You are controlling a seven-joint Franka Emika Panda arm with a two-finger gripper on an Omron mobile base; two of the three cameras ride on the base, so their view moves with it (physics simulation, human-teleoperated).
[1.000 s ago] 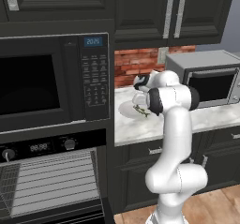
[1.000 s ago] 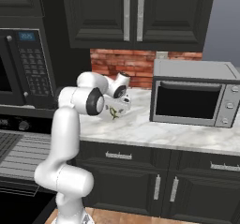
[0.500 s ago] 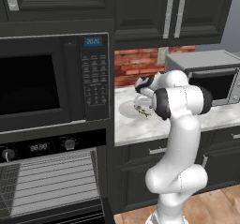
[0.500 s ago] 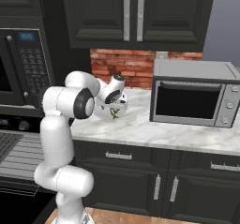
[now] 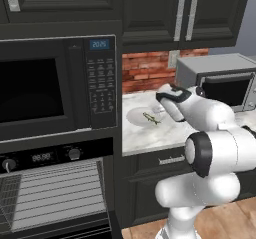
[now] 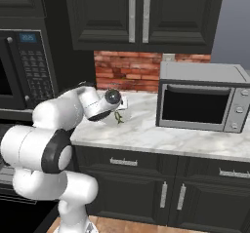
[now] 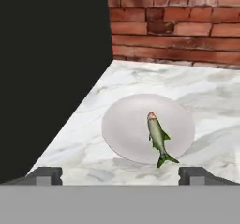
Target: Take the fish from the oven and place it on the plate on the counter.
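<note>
Fish [image 7: 158, 139] lies on the plate [image 7: 126, 129], toward the plate's rim on the side nearest the hand, tail tip right at or slightly over that rim, head pointing at the plate's middle. Plate sits on the tabletop [image 7: 211, 106] near its left end, close to the dark cabinet wall that holds the black microwave [image 5: 55, 90], with the brick backsplash [image 7: 178, 21] behind. Hand [image 7: 121, 175] is released, fingers [image 7: 47, 174] spread wide and empty, nothing between them, hovering low just short of the plate. Placement looks done, so the remaining risk is mostly in backing off. The hand sits low and close to the plate rim: a downward or forward drift would nudge the plate or clip the tail, and since the fish is tiny and sits at the rim, a light knock could slide it onto the tabletop. The plate is shallow with little lip, so nothing really stops the fish from sliding. In the right base view the hand [image 6: 113, 100] is just beside the fish [image 6: 118, 117], with the arm's elbow bulking over the tabletop's front edge; a wide swing back could brush the dark cabinet wall on one side or the grey toaster oven [image 6: 200, 100] on the other, though that one stands well apart. The oven [image 5: 55, 193] door is still open below with racks showing, so a low retreat could catch it. Safest guess: lift straight up before swinging away.
</note>
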